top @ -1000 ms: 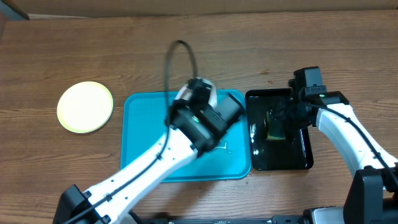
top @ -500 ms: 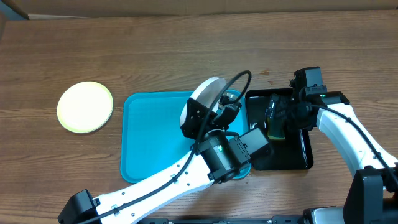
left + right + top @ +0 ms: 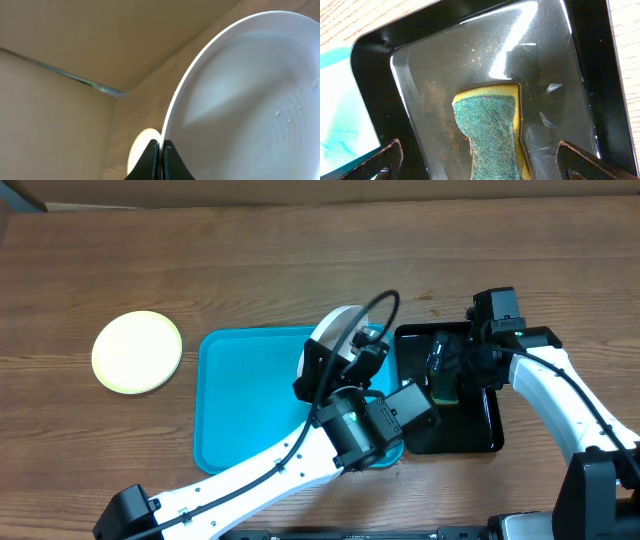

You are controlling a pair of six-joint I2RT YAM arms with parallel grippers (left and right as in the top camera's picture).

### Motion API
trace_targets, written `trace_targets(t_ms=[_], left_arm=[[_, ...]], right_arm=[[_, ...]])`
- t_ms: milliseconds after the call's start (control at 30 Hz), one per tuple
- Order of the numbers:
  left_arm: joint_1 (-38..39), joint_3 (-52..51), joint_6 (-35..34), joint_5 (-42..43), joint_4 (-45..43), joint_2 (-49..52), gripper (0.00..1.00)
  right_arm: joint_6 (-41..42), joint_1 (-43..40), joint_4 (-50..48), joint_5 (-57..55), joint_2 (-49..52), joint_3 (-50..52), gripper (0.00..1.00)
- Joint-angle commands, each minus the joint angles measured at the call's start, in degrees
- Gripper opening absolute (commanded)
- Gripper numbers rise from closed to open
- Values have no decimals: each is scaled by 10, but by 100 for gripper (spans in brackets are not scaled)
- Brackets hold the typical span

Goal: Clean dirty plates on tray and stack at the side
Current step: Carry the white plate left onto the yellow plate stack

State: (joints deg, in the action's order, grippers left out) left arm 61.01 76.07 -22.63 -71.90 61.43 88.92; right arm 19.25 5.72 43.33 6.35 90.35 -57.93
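Observation:
In the overhead view a white plate (image 3: 335, 326) stands tilted on edge above the far right corner of the turquoise tray (image 3: 240, 400), and my left gripper (image 3: 348, 348) is shut on its rim. The left wrist view shows the plate's (image 3: 250, 100) wet face with small droplets, and my left gripper (image 3: 161, 150) pinching its edge. A pale yellow-green plate (image 3: 137, 352) lies flat on the table at the left. My right gripper (image 3: 447, 368) hangs open over a green and yellow sponge (image 3: 492, 130), with a finger (image 3: 385, 160) on each side, apart from it.
The sponge (image 3: 443, 387) lies in a glossy black tray (image 3: 480, 430) with a wet floor, right beside the turquoise tray. A black cable (image 3: 370, 310) loops over the left wrist. A cardboard wall runs along the table's far edge.
My left arm swung right and rolled its wrist, bringing the white plate up on edge over the tray's right corner. My right gripper's jaws spread wider over the sponge.

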Motion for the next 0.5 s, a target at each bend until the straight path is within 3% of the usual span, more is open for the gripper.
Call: trace_targets(t_ms=[0,67,233,333,467], left_arm=[[-32,10,-73,33,-10,-12,4],[-62,10,-76,92,-24,-12,4],[-200,10,-76,350,-46,-12,4],[-337,10,-76,514,-68,-12,4],[-484,10,-76,626,-87,-12,4]], right_arm=[[-2,-1,-1,-7,-12,-12,100],[-2,-1,-1,-7,-12,-12,100],[-2,-1,-1,-7,-12,-12,100],[-2,-1,-1,-7,-12,-12,100],[-2,-1,-1,-7,-12,-12,100]])
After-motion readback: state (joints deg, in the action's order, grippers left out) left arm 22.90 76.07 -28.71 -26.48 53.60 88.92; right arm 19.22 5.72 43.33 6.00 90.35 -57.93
